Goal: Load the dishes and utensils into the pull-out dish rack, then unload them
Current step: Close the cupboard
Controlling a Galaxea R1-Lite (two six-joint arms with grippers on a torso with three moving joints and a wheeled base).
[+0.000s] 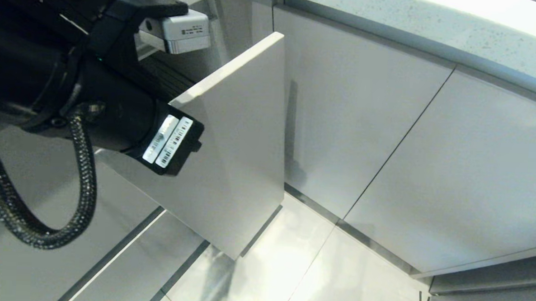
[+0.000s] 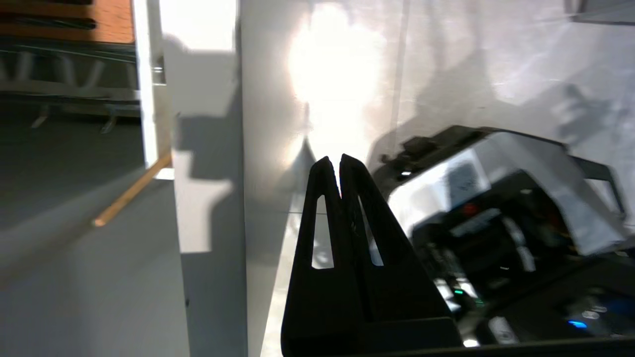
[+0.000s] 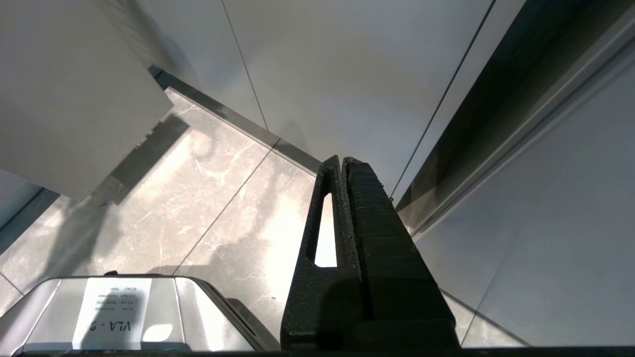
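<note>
The pull-out dish rack stands drawn out of the cabinet, its pale grey front panel (image 1: 236,144) facing out over the floor tiles. My left arm (image 1: 116,103) reaches in beside that panel from the upper left; its fingers do not show in the head view. In the left wrist view my left gripper (image 2: 340,161) is shut and empty, next to the panel (image 2: 208,297). Past the panel's edge are chrome wire (image 2: 64,69), a wood strip (image 2: 109,20) and a light wooden stick like a chopstick (image 2: 131,191). The dishes are out of view. My right gripper (image 3: 344,161) hangs shut and empty over the floor.
Flat grey cabinet fronts (image 1: 430,153) run along the right under a pale speckled countertop (image 1: 459,27). Glossy floor tiles (image 1: 290,269) lie below. My own base (image 2: 496,208) shows close to the left gripper, and again in the right wrist view (image 3: 124,312).
</note>
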